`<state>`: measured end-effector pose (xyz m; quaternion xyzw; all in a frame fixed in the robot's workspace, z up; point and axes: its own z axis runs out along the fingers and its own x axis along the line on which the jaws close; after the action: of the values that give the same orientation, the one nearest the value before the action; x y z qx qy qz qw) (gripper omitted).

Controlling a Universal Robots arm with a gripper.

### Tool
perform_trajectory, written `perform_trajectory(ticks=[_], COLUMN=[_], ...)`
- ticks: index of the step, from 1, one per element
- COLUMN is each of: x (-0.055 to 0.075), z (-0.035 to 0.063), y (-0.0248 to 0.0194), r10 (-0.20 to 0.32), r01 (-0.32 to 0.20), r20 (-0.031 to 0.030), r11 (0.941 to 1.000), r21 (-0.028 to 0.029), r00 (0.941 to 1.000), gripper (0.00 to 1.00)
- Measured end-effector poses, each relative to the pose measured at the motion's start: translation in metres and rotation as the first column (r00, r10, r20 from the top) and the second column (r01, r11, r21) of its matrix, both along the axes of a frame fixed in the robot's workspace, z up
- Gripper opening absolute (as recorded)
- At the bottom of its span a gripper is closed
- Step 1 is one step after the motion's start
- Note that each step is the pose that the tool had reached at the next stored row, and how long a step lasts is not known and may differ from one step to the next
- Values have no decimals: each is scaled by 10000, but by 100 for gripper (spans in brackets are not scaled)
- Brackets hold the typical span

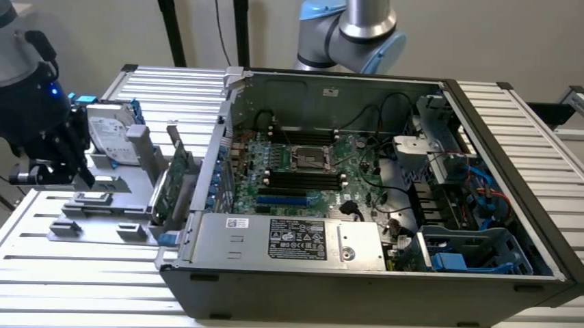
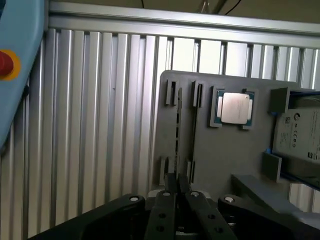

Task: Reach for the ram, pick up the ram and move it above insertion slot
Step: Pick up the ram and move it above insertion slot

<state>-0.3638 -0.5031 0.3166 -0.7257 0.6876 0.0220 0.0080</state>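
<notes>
The ram (image 2: 178,131) is lifted out of the slots of a grey holder tray (image 2: 220,160); I see it as a thin dark strip from above. My gripper (image 2: 176,181) holds the ram's near end, open by a narrow gap, with the strip gripped between the tips. In the exterior view my black gripper (image 1: 53,179) hovers over the left part of that tray (image 1: 100,215), outside the computer case. The motherboard's black slots (image 1: 301,179) lie inside the open case (image 1: 365,266).
On the tray sit a processor chip (image 2: 235,107), a silver hard drive (image 1: 109,137) and a wider green expansion card (image 1: 174,184). A blue box with a red button (image 2: 12,65) lies on the ribbed table. A second arm (image 1: 351,31) rises behind the case.
</notes>
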Motion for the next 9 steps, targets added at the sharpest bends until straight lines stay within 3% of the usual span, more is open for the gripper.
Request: perform_trajectory(ticks=[9], x=[206], z=[391], y=[0], r10=[110], r01=[-110], r20=[3], r11=[9999], r21=[100], r00=[9999], gripper=[13])
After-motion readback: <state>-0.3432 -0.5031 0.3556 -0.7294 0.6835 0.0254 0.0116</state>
